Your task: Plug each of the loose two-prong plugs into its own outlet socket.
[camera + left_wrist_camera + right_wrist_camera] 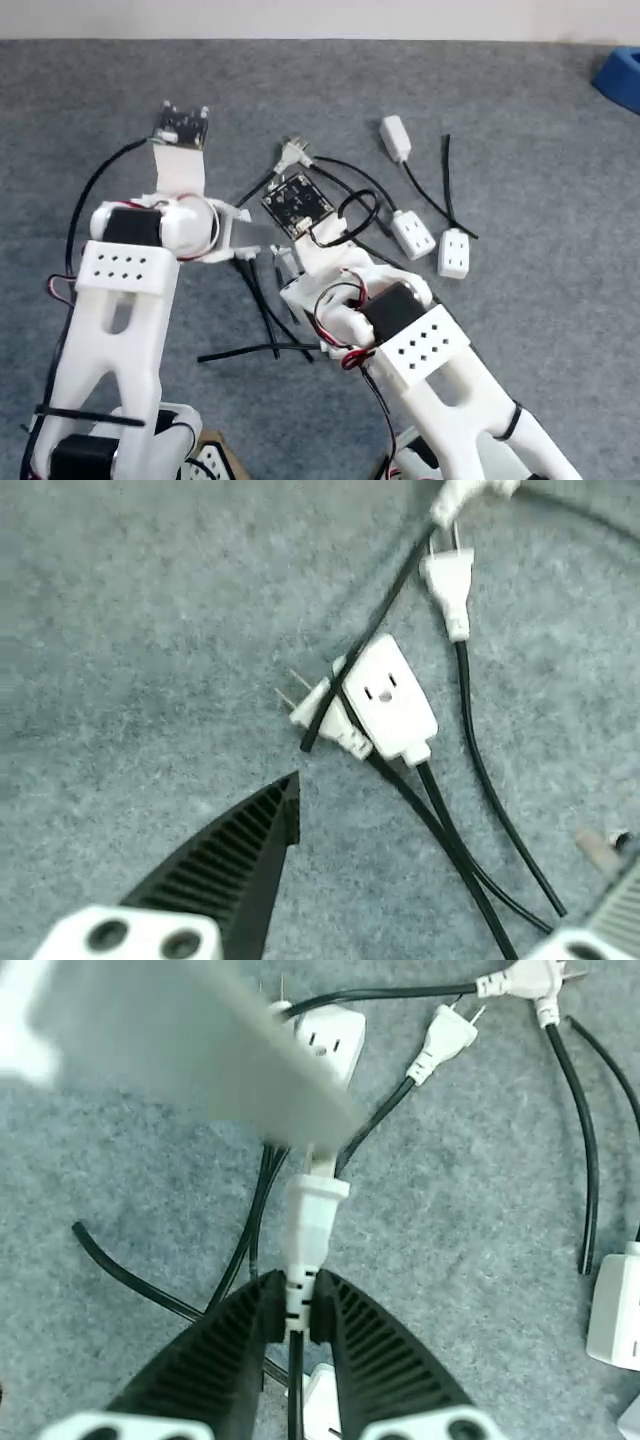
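**Right arm has a plug in hand, close to the near socket**

The right gripper is clamped tight on a white two-prong plug, pinching its tail end where the held cord leaves it. The plug's front points toward the white outlet socket, near it but apart from it. A blurred grey part of the other arm lies across the gap and hides the prong tips.

The left gripper hangs over that same socket with its jaws spread wide and nothing between them.

A second plug lies touching the socket's side, under a crossing cord, prongs pointing away from it. A third plug lies near the socket's other end. A spare socket and its neighbour sit side by side on the grey carpet, well apart from the near socket.
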`<state>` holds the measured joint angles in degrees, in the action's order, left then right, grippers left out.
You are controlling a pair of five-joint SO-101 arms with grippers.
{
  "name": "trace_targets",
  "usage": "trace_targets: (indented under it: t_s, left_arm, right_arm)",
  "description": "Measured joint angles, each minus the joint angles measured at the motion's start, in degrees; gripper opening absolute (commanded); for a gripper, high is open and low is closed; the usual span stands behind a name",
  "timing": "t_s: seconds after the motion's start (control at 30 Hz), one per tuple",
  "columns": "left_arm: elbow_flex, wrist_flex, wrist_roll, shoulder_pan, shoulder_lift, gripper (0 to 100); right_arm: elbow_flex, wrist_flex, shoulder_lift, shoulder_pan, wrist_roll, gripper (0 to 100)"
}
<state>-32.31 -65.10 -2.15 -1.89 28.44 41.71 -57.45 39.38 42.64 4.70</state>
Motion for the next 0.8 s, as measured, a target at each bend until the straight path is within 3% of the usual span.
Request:
trace_targets:
  t_s: [0.2, 0.53, 0.8]
  left_arm:
    - [-6.77, 3.78, 0.18, 0.79, 0.00, 47]
    - [-7.47, 4.66, 0.26, 0.26, 0.00, 47]
    - [-6.33, 8.88, -1.23, -8.62, 0.00, 47]
  right_arm:
    - [-7.38, -4.48, -0.53, 0.00, 0.00, 0.6]
    - [-10.37, -7.56, -0.62, 0.09, 0.26, 0.6]
    - [-11.52, -13.80, -0.88, -7.30, 6.59, 0.6]
